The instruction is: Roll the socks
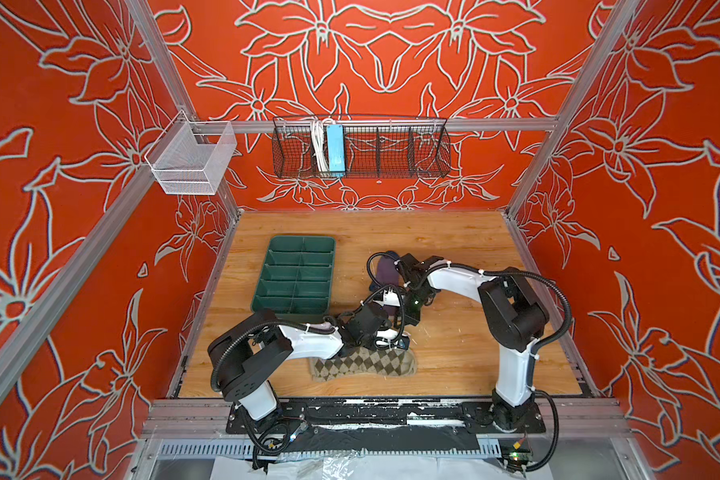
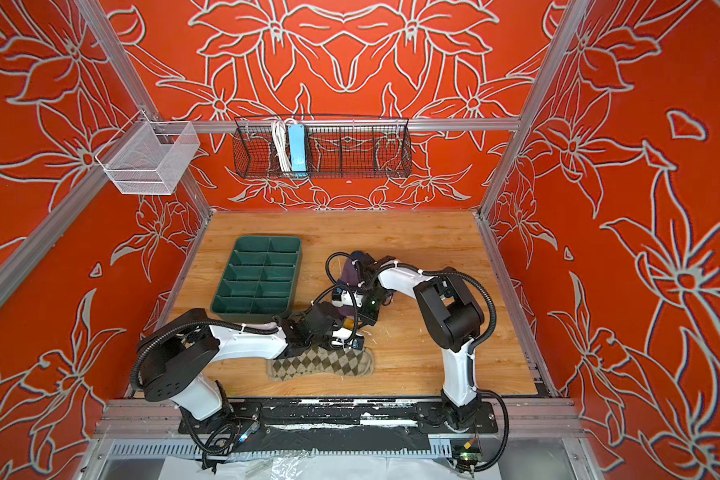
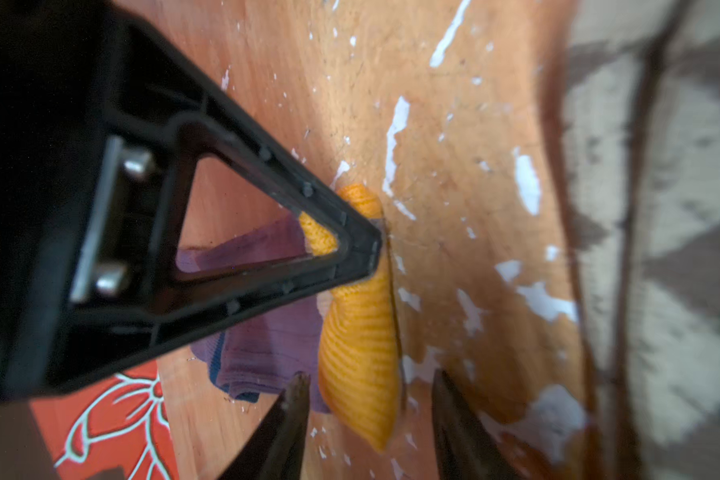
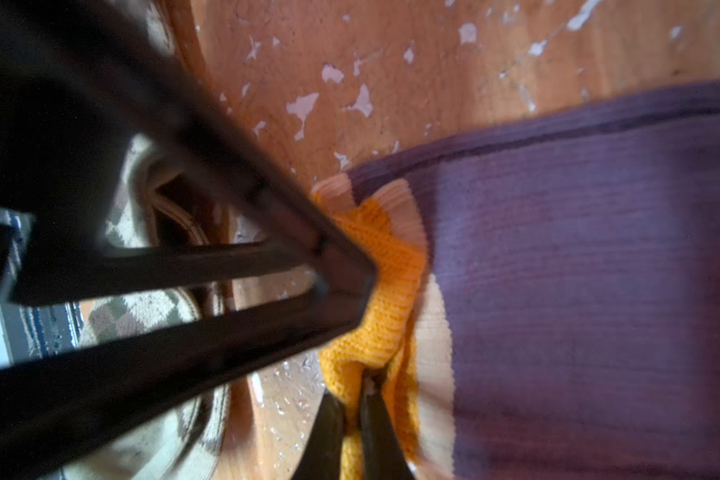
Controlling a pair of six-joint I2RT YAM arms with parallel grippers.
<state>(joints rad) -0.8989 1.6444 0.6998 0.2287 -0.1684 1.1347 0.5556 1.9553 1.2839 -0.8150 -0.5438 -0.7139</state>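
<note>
The purple ribbed sock (image 1: 385, 269) (image 2: 352, 272) lies mid-table, half under the arms. Its mustard-yellow cuff (image 4: 385, 266) is bunched up, and my right gripper (image 4: 352, 399) is shut on a fold of it. In the left wrist view the cuff (image 3: 360, 345) stands between the tips of my left gripper (image 3: 371, 386); the jaws are apart and straddle the fabric, a gap showing on one side. The right gripper's fingers (image 3: 350, 245) press on the same cuff further along. The beige argyle sock (image 1: 366, 365) (image 2: 321, 363) lies flat near the front edge, partly under the left arm.
A green divided tray (image 1: 294, 276) sits on the wooden table's left half, close behind the left arm. On the back wall hangs a black wire basket (image 1: 391, 149) and on the left wall a white mesh basket (image 1: 192, 160). White flecks mark the tabletop (image 3: 474, 187).
</note>
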